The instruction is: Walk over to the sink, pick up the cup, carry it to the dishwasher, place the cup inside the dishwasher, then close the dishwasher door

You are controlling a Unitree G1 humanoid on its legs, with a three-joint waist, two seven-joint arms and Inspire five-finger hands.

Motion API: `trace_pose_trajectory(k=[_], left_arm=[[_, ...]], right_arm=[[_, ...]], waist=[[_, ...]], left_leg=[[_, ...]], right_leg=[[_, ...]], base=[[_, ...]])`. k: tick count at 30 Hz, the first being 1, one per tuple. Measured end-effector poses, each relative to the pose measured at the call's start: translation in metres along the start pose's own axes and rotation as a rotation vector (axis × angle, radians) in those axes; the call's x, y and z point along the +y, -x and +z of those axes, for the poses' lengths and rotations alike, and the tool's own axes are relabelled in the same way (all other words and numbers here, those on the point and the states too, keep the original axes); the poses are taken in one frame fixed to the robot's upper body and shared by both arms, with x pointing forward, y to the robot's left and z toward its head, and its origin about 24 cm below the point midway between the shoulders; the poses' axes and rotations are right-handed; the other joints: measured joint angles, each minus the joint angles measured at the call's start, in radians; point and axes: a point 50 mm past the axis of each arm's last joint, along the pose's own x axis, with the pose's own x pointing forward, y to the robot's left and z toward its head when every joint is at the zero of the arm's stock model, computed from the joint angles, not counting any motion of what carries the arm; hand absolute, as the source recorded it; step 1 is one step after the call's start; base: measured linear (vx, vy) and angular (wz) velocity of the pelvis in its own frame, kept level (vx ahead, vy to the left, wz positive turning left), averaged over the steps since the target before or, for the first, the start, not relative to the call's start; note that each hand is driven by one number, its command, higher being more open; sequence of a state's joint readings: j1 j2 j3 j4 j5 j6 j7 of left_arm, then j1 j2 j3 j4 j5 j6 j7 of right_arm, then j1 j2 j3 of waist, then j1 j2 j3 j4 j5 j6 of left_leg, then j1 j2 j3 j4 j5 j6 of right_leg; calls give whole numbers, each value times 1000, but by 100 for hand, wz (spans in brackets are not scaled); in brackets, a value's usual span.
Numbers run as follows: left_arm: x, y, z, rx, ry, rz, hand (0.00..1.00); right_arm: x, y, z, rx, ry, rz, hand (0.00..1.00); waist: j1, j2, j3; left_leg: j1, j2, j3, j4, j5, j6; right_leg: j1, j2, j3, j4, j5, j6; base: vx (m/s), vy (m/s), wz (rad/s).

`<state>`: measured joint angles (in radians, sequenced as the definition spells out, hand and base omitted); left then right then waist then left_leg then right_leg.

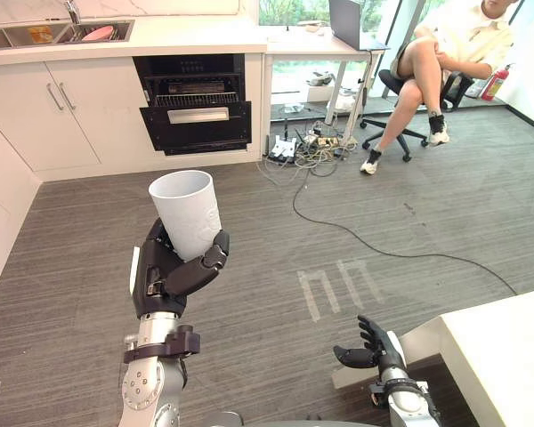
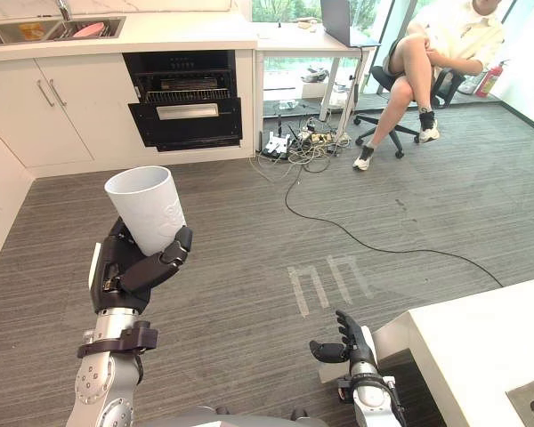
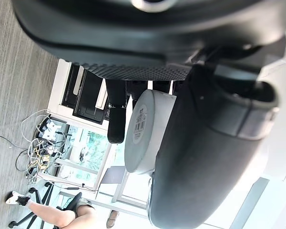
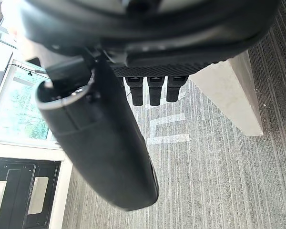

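Now, left hand (image 1: 165, 271): raised at my 11 o'clock, fingers and thumb clamped round the lower half of the cup.
Cup (image 1: 189, 213): white, upright with a slight tilt, mouth up, rising out of the left hand's grip; in the left wrist view I see its base (image 3: 142, 131) between thumb and fingers.
Right hand (image 1: 374, 349): low at my 1 o'clock, fingers apart and loosely extended, thumb out to the side, holding nothing.
Tape marks (image 1: 338, 286): pale outlines on the grey floor, just beyond the right hand at 12 o'clock from it.
White counter (image 1: 498, 347): corner at my 2 o'clock, just beside the right hand.
Dishwasher (image 1: 196, 102): black, set into the white cabinets at my 11 o'clock, well apart from the cup; door (image 1: 198, 124) tipped partly open, rack (image 1: 194, 99) showing above it.
Sink (image 1: 4, 39): far at my 10 o'clock in the worktop, a pink item (image 1: 98, 34) inside.
Cable tangle (image 1: 307, 147): on the floor at 12 o'clock, right of the dishwasher.
Person (image 1: 427, 53): seated on an office chair (image 1: 400, 89) at my 1 o'clock, legs crossed.
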<state>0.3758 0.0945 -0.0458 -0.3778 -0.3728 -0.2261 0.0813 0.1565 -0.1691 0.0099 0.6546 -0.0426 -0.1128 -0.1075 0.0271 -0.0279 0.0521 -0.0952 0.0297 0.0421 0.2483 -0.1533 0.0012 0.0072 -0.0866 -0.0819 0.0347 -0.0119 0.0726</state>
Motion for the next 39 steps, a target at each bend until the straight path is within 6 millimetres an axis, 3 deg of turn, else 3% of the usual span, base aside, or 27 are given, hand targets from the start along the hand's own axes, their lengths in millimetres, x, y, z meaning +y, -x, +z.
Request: trace_pose_trajectory(k=[5,7,10,12,14,16,17,19,20,22,24,27,28,29,30,31,32,33,36,38,39], left_arm=[[1,0,0,-2,6,18,30],[2,1,-2,2,13,31,30],[-4,2,-15,56,25,12,30],[-11,0,-27,100,42,-13,30],[-22,-6,-40,148,62,-47,30],[-36,-16,-51,190,77,-88,30],[-42,-19,-47,174,88,-108,30],[-44,-20,-42,149,99,-110,30],[-44,-21,-40,139,100,-108,30],[-42,-19,-40,145,92,-106,30],[-40,-18,-40,145,90,-99,30],[-32,-13,-40,157,64,-76,30],[-31,-11,-40,162,63,-73,30],[-32,-7,-43,178,69,-69,30],[-33,-6,-43,181,69,-74,30],[-35,-6,-42,181,71,-83,30],[-37,-5,-41,178,69,-98,30],[-39,-5,-41,180,70,-109,30],[-42,-5,-41,179,73,-121,30],[-47,-8,-40,170,78,-144,30],[-51,-11,-39,160,83,-163,30]], right_arm=[[0,2,-3,6,0,3,90],[0,6,-11,27,1,1,90],[0,23,-38,114,1,2,90],[1,25,-42,135,-6,3,90],[2,22,-38,128,-15,-1,90],[-1,12,-23,85,-29,-27,90],[-5,1,-5,32,-39,-57,90],[-10,-7,11,-15,-52,-91,90],[-18,-13,22,-48,-54,-119,90],[-25,-15,26,-63,-50,-150,90],[-28,-15,28,-66,-50,-163,90],[-16,-17,32,-71,-83,-142,90],[-14,-17,32,-70,-88,-136,90],[-12,-18,33,-69,-84,-122,90],[-11,-18,33,-66,-84,-119,90],[-10,-18,33,-61,-86,-118,90],[-6,-18,31,-50,-93,-111,90],[-3,-17,31,-51,-101,-105,90],[-3,-18,36,-68,-103,-107,90],[-5,-18,42,-95,-105,-112,90],[-6,-18,46,-115,-106,-116,90]], waist=[[-1,1,-3],[-19,4,-35],[-54,7,-74],[-66,11,-74],[-70,15,-60],[-73,29,-27],[-73,38,8],[-65,41,26],[-57,55,36],[-48,64,40],[-33,66,43],[-24,58,51],[-22,53,54],[-21,50,56],[-29,47,62],[-38,42,69],[-56,37,79],[-66,28,91],[-67,40,103],[-73,63,116],[-83,71,122]], left_leg=[[22,9,40,-18,0,-1],[30,8,51,-59,3,-9],[64,4,35,-134,40,-11],[62,5,20,-142,57,-23],[35,7,21,-103,58,-26],[-6,5,28,-39,62,-37],[-27,4,51,-9,66,-43],[-53,28,167,4,38,-26],[-72,85,306,40,3,5],[-71,152,457,90,-12,14],[-80,128,442,105,-26,22],[-118,86,404,189,-112,53],[-118,75,404,204,-131,59],[-115,44,394,227,-164,73],[-105,18,376,226,-181,95],[-93,2,360,223,-189,108],[-69,-17,320,215,-199,127],[-29,-37,290,182,-200,124],[67,-59,245,88,-196,112],[144,-64,194,15,-195,99],[187,-66,151,-25,-199,83]], right_leg=[[-10,3,30,-2,1,2],[-8,0,27,-24,4,0],[20,-12,-41,-58,5,1],[29,-15,-114,-67,5,1],[45,-17,-207,-75,6,-1],[70,-23,-310,-51,3,-3],[85,-29,-346,-30,-7,-5],[86,-37,-393,-17,-28,-8],[87,-35,-435,-6,-42,-3],[94,-59,-489,28,-65,20],[94,-98,-520,75,-99,34],[73,-181,-556,196,-158,80],[64,-207,-553,246,-182,79],[-1,-288,-525,447,-207,26],[-58,-333,-472,588,-194,-67],[-97,-345,-401,671,-166,-114],[-154,-312,-251,774,-196,-76],[-198,-250,-166,808,-240,-46],[-303,-136,-173,721,-289,-56],[-386,-64,-228,531,-254,-49],[-424,-33,-234,382,-152,-47]], base=[[-3,1,-17],[27,-17,-20],[132,-41,24],[118,-73,48],[-3,-77,70],[-101,-53,103],[-134,7,105],[-142,43,98],[-122,49,76],[-41,107,98],[16,255,78],[66,242,40],[185,322,27],[215,335,33],[227,329,49],[236,231,80],[297,162,95],[322,134,88],[380,115,55],[479,76,72],[552,50,88]])
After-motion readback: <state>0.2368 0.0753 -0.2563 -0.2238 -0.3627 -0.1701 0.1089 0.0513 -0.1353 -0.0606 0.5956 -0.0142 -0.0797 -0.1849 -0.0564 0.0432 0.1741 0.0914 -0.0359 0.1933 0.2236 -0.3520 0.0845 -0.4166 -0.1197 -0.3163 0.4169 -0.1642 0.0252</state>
